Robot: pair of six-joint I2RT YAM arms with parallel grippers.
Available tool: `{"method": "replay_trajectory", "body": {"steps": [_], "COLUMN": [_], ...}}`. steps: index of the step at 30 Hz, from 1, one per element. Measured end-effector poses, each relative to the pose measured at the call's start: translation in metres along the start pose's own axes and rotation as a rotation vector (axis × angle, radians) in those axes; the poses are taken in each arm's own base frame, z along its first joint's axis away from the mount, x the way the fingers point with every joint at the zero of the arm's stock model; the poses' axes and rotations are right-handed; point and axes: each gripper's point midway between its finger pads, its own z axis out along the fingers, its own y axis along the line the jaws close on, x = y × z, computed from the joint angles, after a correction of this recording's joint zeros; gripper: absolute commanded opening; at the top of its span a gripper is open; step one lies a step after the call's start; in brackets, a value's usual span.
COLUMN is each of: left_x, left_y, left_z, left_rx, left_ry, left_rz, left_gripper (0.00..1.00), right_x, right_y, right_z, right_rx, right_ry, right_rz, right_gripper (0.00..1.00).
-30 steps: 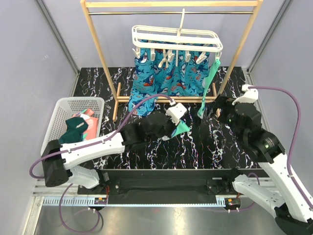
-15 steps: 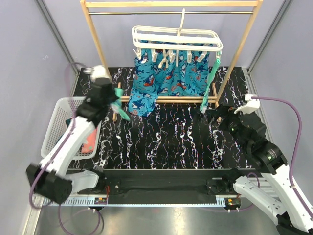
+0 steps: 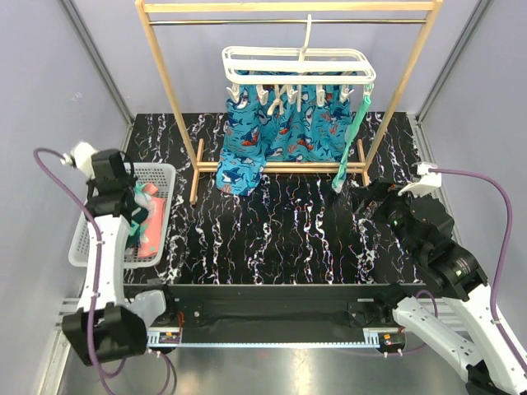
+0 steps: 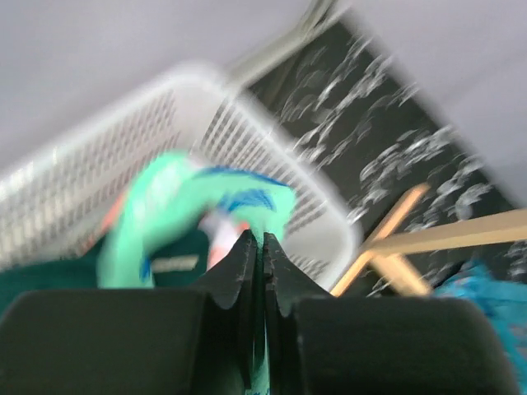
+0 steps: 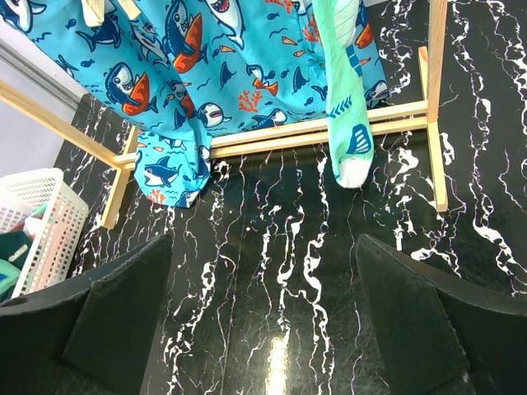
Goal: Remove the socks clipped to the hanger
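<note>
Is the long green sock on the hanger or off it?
On. The mint-green sock hangs clipped at the right end of the white hanger, its toe dangling by the wooden stand's low bar.

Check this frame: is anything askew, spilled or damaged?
Nothing stands out. Blue shark-print socks and one mint-green sock hang straight from the white plastic clip hanger; the left gripper holds a second mint-green sock over the white mesh basket.
</note>
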Motion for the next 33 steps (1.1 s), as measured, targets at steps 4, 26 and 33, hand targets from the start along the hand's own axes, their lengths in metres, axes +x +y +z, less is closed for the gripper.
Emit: {"method": "replay_trajectory", "body": {"steps": [4,26,33], "left_x": [0.079,0.042,0.128], "left_y": [0.063,-0.113,-0.189], "left_z": [0.027,-0.093,-0.159], "left_rx": [-0.148,0.664,0.944], "left_ry": [0.217,0.225,0.425], "left_rz": [-0.089,-0.01,0.189], "left_gripper": [0.42,0.98,0.96], "right_x": [0.001,0.015,0.047], "right_y": [-0.001,-0.009,-0.017], "right_z": [-0.001,0.017,0.072], "right_rx": [0.001,0.072,0.197], "right_ry": [0.002,0.059,0.158], "right_rz": [-0.002,-0.052,-0.121], "right_gripper": [1.0,1.0,0.98]}}
